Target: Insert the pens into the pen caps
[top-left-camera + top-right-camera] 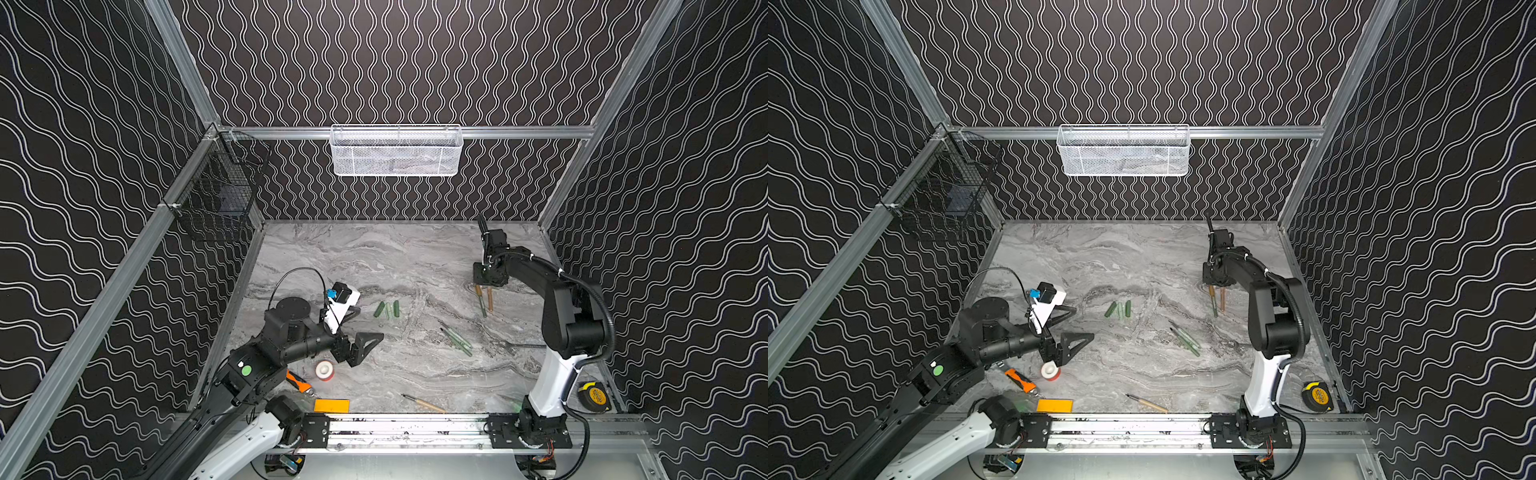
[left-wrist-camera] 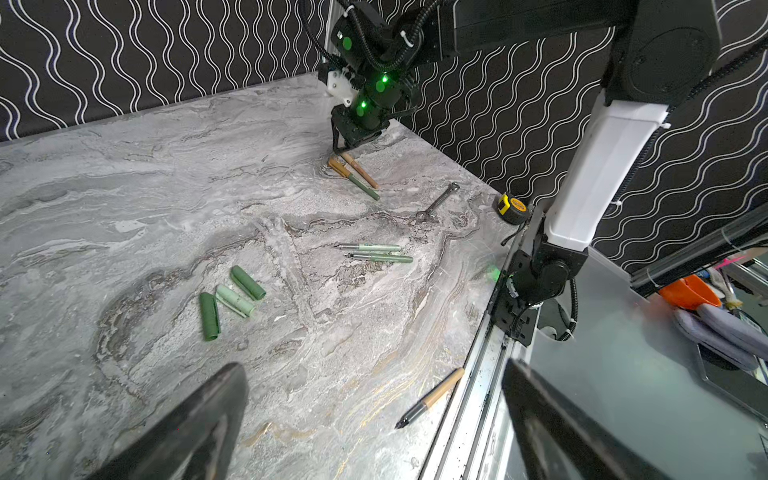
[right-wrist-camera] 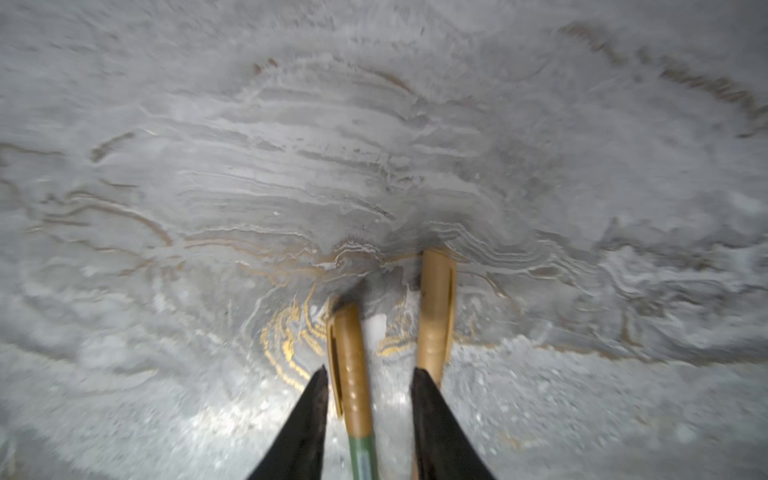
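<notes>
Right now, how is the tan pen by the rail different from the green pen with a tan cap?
The tan pen has a bare dark tip; the green-barrelled pen wears a tan cap. The tan pen lies alone near the front rail; the green one lies far right, beside another capped pen. Both lie flat on the grey marble table.

Tape measure, wrench, tape roll, orange tool on table; white basket above
</notes>
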Motion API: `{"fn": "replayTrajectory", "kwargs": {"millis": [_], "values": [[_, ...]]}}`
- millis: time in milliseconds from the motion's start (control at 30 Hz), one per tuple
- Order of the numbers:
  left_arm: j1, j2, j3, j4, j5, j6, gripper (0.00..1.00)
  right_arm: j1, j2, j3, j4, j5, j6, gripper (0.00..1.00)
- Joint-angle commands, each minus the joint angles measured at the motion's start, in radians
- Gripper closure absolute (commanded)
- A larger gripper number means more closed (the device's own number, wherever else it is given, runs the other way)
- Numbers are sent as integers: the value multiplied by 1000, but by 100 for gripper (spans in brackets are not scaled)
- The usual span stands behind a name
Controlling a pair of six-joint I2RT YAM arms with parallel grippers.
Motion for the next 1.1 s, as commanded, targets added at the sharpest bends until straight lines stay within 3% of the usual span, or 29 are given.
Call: {"fn": "replayTrajectory", "kwargs": {"millis": [0,67,267,533,1067], "values": [[1,7,5,7,-6,5,1,26,-89,-46,-3,-28,-11,54],[1,4,2,-5,-17,5,1,57,-171,-125,36,-69,-6,49],[1,23,9,-49,-30,19,1,232,-386,-352,107,-153,27,45],[1,53,15,-37,-21,29,1,445,-444,-503,80,-135,160,44],[0,85,19,-18,-14,31,1,501,-380,-547,51,-100,188,50]]}}
